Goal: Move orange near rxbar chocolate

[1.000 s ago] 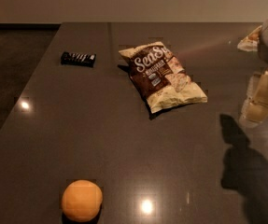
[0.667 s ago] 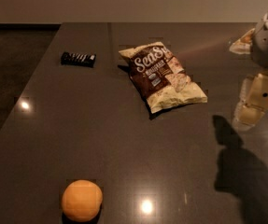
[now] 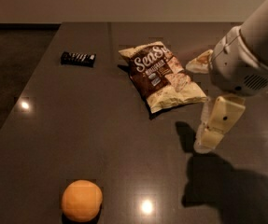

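The orange sits on the dark table near its front edge, left of the middle. The rxbar chocolate, a small flat black bar with white lettering, lies at the far left of the table. My gripper hangs from the white arm at the right, above the table just right of the chip bag's near end. It is far from the orange and holds nothing that I can see.
A brown-and-cream chip bag lies at the back middle, between the bar and the arm. The table's left edge drops to a dark floor. The arm's shadow falls on the table at the front right.
The arm and gripper have moved left, further into view and closer to the chip bag. The orange, the bar and the bag have not moved.
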`<control>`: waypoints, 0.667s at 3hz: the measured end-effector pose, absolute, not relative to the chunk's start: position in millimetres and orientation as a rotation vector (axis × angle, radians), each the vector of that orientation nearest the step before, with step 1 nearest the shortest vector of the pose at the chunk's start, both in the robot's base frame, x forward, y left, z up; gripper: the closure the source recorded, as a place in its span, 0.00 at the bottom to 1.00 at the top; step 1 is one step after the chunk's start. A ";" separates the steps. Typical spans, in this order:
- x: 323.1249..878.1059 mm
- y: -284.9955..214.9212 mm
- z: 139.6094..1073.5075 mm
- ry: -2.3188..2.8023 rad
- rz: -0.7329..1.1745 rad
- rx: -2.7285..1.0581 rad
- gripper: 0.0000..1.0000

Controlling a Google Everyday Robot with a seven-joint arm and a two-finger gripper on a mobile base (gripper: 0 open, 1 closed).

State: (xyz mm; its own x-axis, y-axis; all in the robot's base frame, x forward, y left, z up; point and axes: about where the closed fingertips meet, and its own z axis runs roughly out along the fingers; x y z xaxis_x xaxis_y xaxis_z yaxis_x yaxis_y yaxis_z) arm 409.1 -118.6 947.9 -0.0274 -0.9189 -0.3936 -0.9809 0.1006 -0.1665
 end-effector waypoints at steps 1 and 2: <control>387.6 -79.9 937.5 1.871 0.309 -1.899 0.00; 355.5 -36.2 923.6 1.745 0.427 -1.957 0.00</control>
State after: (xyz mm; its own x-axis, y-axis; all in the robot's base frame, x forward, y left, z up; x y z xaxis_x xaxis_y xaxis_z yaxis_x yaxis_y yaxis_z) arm 355.5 -36.2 923.6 0.1381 -0.8371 -0.5294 -0.9869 -0.0714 -0.1446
